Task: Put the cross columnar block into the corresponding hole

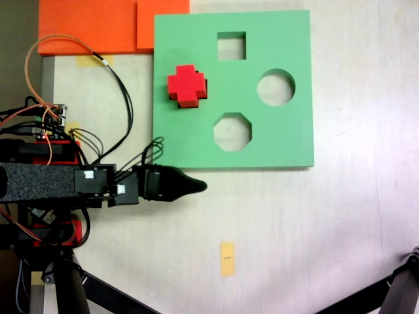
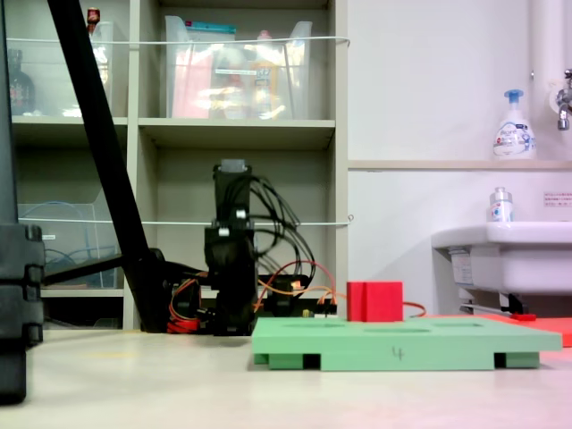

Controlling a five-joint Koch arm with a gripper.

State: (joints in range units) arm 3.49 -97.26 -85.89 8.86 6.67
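The red cross columnar block stands upright on the left part of the green foam board. In a fixed view from the side the block rises well above the board. The corresponding hole is hidden; whether it lies under the block cannot be told. My black gripper hovers just below the board's lower left corner, pointing right, apart from the block. It tapers to a single tip, so its jaws cannot be separated. The arm stands behind the board.
The board has open square, round and octagonal cutouts. Orange foam sheets lie at the top left. Cables loop left of the board. A yellow tape mark and tripod legs sit below.
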